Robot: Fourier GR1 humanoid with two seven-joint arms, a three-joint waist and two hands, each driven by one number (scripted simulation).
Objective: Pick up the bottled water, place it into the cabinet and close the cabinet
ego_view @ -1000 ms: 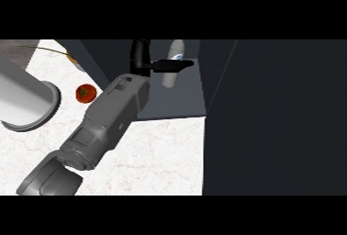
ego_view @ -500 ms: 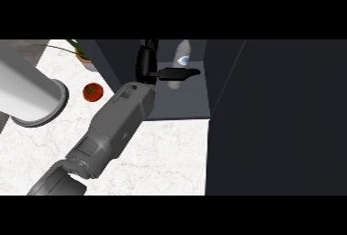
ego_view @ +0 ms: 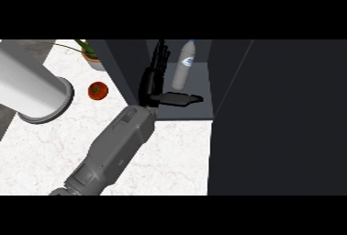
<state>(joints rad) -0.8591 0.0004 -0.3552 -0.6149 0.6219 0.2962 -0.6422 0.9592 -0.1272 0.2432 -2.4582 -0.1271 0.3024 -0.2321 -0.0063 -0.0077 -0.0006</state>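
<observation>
The bottled water (ego_view: 183, 64), clear with a blue cap and label, stands upright inside the dark cabinet (ego_view: 198, 110), towards its back. My left hand (ego_view: 152, 85) is in the cabinet opening just left of the bottle. Its fingers point straight into the cabinet and its thumb (ego_view: 181, 98) sticks out to the right, below the bottle's base. The hand is open and holds nothing; a narrow gap separates it from the bottle. The right hand does not show.
A wide dark panel (ego_view: 278, 119), the cabinet's door or side, fills the right. On the white marble counter (ego_view: 47, 151) a large pale grey cylinder (ego_view: 30, 87) stands at the left, with a red tomato (ego_view: 98, 90) and a potted plant (ego_view: 92, 53) beside the cabinet wall.
One second ago the thumb lay across the bottle. The hand has since come off it and drawn back towards me, leaving the bottle standing in the cabinet. The view has shifted slightly.
</observation>
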